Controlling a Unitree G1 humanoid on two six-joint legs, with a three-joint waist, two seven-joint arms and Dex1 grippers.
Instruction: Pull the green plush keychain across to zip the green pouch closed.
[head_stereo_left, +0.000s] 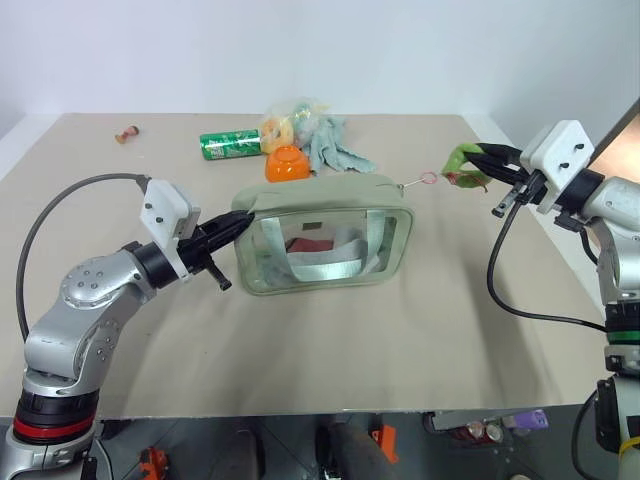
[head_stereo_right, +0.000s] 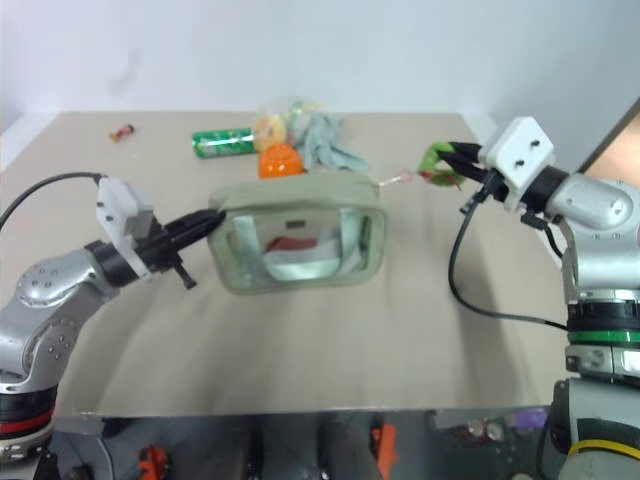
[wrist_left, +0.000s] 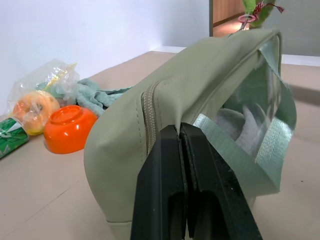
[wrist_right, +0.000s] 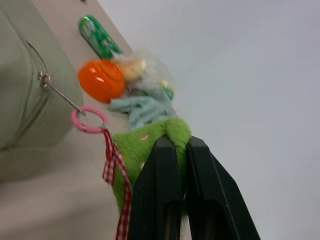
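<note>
Behind pouch: orange bowl, rag, can (lying flat).

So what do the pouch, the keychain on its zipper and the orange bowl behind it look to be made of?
The green pouch: matte woven fabric with stitched seams, clear glossy plastic side panels, webbing straps. The green plush keychain: fuzzy pile fabric, on a smooth pink ring, likely plastic, with a red checked ribbon. The orange bowl: smooth and shiny, probably plastic.
</note>
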